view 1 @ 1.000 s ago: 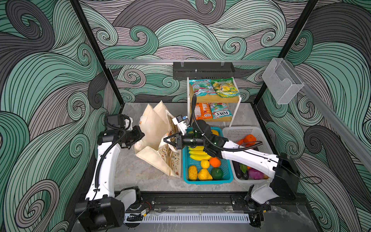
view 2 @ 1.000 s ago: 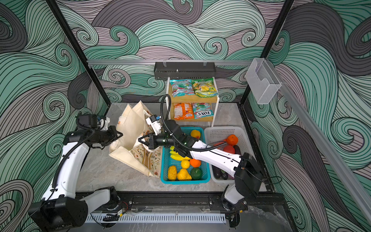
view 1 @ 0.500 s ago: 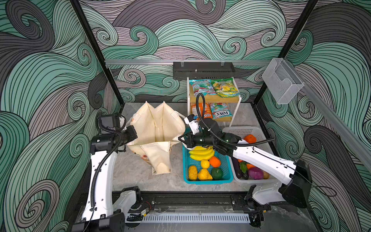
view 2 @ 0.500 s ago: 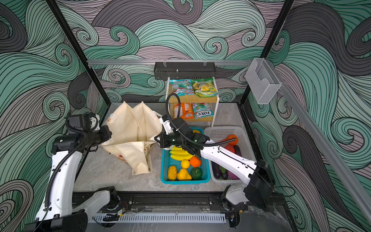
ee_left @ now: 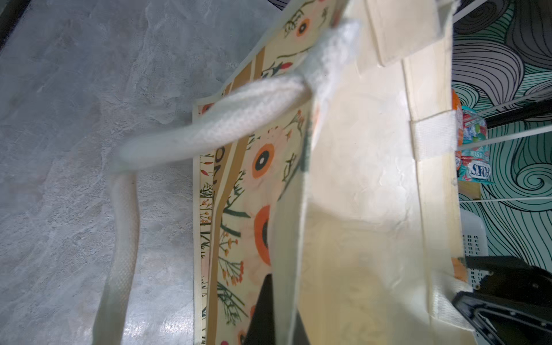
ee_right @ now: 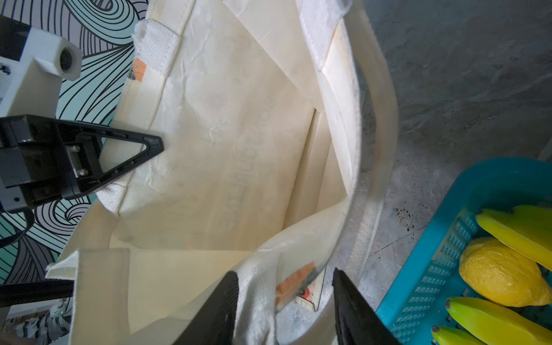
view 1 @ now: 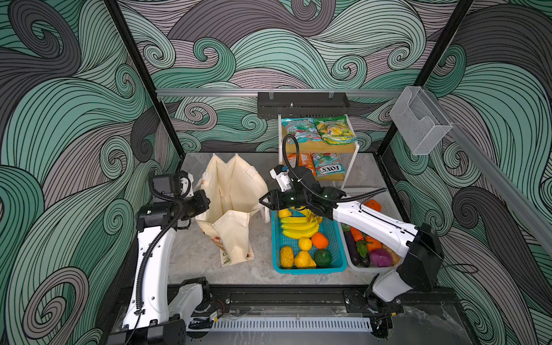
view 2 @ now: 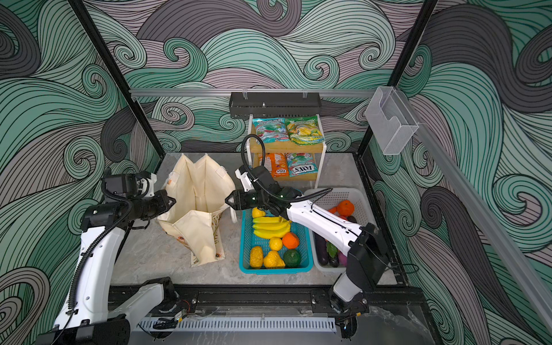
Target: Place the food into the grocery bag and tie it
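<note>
The grocery bag (view 1: 233,191) (view 2: 197,191), cream with a floral print, stands with its mouth spread wide on the table's left half. My left gripper (view 1: 206,200) (view 2: 172,200) (ee_left: 280,298) is shut on the bag's left rim, next to a white rope handle (ee_left: 239,119). My right gripper (view 1: 261,200) (view 2: 227,200) (ee_right: 283,273) is open at the right rim, with the fabric edge loose between its jaws. Food lies outside the bag: bananas (view 1: 298,227) (ee_right: 513,230), an orange (view 1: 319,240), and snack packets (view 1: 318,130) on a shelf.
A teal basket (view 1: 307,270) of fruit stands right of the bag. Beside it a white basket (view 1: 363,191) holds vegetables under my right arm. A small two-tier rack (view 1: 349,167) stands at the back, with a clear bin (view 1: 418,122) on the right rail.
The folded bag has been pulled apart into a wide mouth, the left gripper drawing left and the right gripper drawing right. The right jaws have since parted from the rim.
</note>
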